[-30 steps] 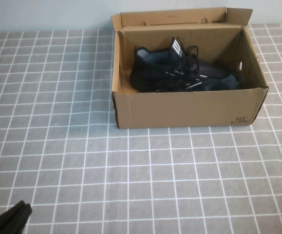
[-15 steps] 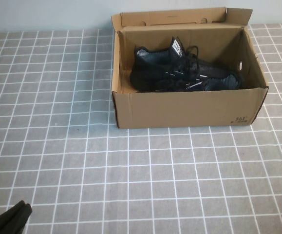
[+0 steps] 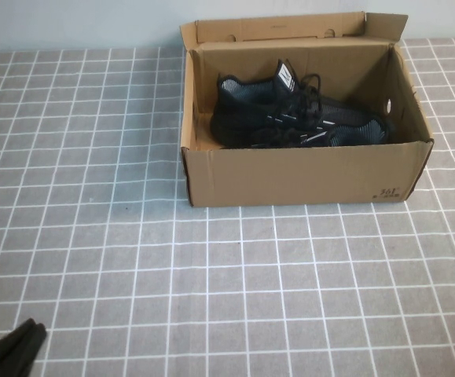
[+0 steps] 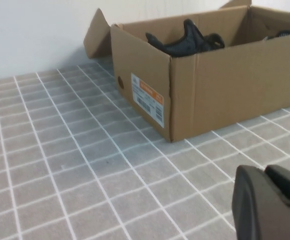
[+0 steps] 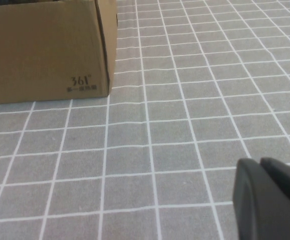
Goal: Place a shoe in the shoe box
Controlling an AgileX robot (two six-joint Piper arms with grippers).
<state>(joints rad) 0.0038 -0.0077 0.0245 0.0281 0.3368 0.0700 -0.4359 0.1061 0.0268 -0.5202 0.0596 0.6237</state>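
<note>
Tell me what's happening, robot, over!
Left gripper parked near table corner, shut. Right gripper low over tiles, shut. Shoe inside shoe box. Nothing blocking.

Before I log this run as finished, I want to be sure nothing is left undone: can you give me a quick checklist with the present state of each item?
1. Shoe inside the shoe box: ok, it lies on the box floor, below the walls.
2. Box lid open: ok, the flap stands up at the back.
3. Left hand clear of the box: ok, low at the near left corner of the high view.
4. Left hand empty: ok, shut on nothing in the left wrist view.
5. Right hand clear of the box: ok, over bare tablecloth.
6. Second shoe: ok, in the box beside the first.
</note>
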